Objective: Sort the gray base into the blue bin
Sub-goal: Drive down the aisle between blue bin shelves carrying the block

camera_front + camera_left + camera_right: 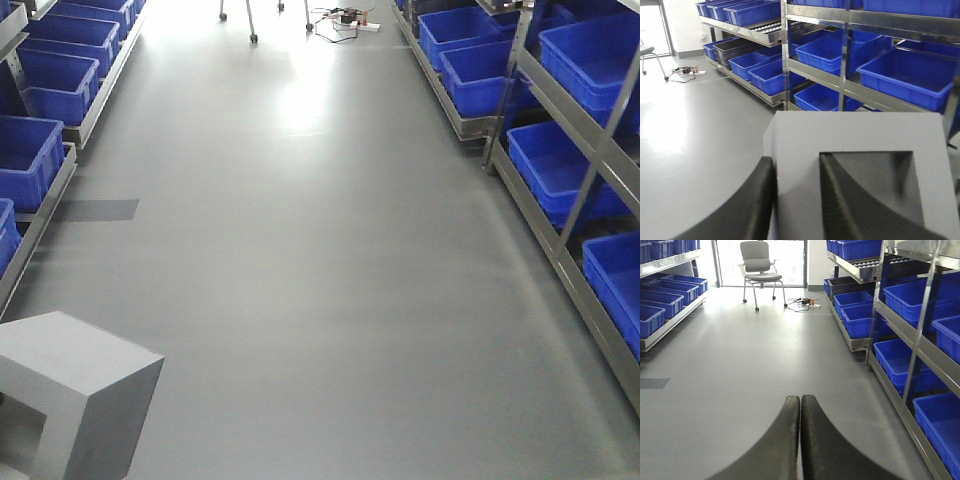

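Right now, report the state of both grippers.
Left gripper: closed on the gray base.
Right gripper: closed, fingers together, holding nothing.

Aisle floor [320, 250] lies open from my end straight to the chair [759, 262]. Left of the chair's line: a low rack [45, 205] of blue bins [55, 85]. Right of it: a taller rack [920, 325], posts at the aisle edge. Cables [802, 302] lie on the floor just right of the chair. Near me, well short of the chair, the gray base [75, 390] blocks my left side.
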Controlling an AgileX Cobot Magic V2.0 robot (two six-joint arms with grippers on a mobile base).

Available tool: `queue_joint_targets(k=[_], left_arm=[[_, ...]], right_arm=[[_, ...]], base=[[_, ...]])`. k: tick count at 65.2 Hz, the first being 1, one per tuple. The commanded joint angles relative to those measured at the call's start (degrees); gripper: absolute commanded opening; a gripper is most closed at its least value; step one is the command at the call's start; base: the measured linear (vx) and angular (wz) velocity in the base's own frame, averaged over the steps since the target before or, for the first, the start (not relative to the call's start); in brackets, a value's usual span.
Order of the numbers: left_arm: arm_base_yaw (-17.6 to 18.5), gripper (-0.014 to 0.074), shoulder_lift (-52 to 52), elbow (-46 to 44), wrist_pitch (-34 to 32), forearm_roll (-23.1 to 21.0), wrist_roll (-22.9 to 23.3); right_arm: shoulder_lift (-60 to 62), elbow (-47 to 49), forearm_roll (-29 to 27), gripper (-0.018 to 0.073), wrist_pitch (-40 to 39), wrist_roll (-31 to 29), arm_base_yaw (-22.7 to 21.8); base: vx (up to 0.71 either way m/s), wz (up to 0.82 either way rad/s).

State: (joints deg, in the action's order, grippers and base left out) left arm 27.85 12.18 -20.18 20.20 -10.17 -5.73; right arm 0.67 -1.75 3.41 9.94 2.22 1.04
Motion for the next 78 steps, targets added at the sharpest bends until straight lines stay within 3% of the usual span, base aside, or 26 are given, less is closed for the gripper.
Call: queue_joint_targets(k=[1,78], left_arm=[[0.31,-0.0006,0.46,-1.73,-5.99,-0.95,0.28],[0.31,-0.0006,0.46,-1.73,-5.99,-0.95,0.28]], right_arm=[[0.66,-0.83,0.35,-0.0009,-4.28,-0.31,-0.26],[0.66,-0.83,0.35,-0.0009,-4.28,-0.31,-0.26]], base=[[0.5,0.11],[0.49,0.0]])
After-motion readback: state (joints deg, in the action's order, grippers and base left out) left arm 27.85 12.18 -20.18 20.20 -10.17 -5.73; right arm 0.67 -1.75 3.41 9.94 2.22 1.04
